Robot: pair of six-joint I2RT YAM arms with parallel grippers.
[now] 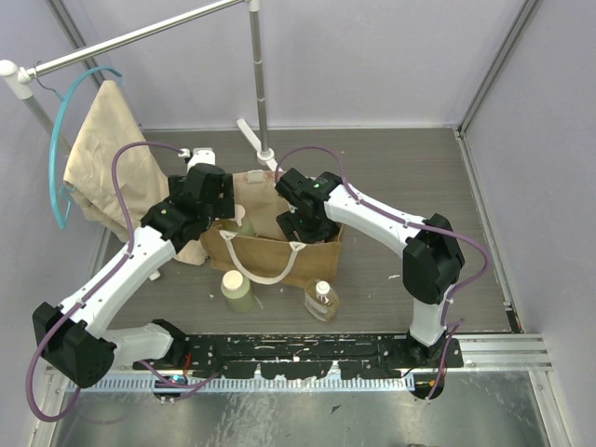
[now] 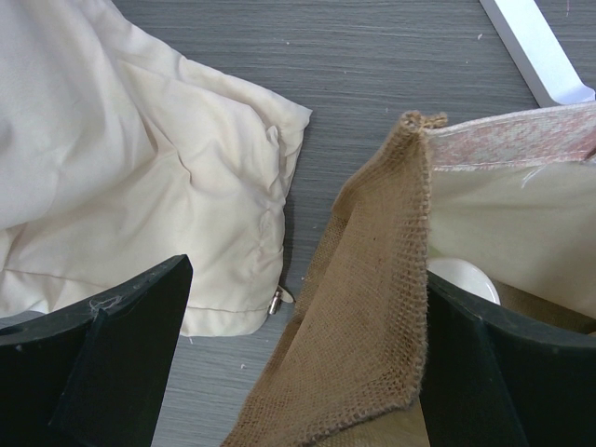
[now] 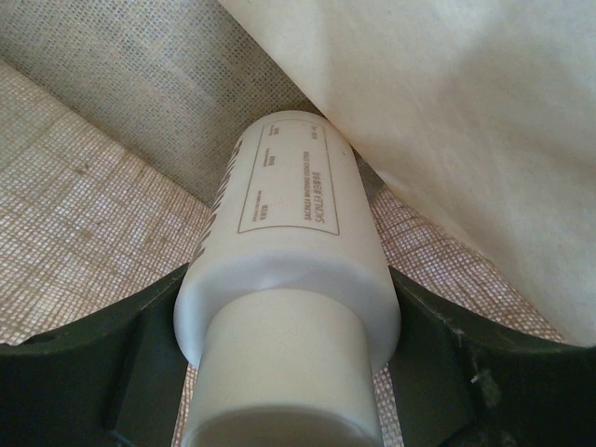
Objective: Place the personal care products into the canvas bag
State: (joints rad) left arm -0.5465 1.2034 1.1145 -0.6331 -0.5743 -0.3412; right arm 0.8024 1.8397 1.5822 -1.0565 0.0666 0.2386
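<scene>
I'm watching the canvas bag [image 1: 279,244] standing open on the table [image 1: 410,186], with the beige cloth [image 1: 107,158] draping down just left of it. My left gripper [image 2: 298,372] is gaping wide, straddling a corner of the bag's wall. My right gripper [image 3: 289,363] is reaching inside the bag, clamping the cream bottle [image 3: 289,233]. The pale green bottle [image 1: 237,291] and the amber bottle [image 1: 321,300] are standing on the table in front of the bag.

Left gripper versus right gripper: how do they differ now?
The left gripper stands wide open and empty; the right gripper is closed on the cream bottle. The left straddles a corner wall of the canvas bag; the right is inside it. Both are at the bag.
</scene>
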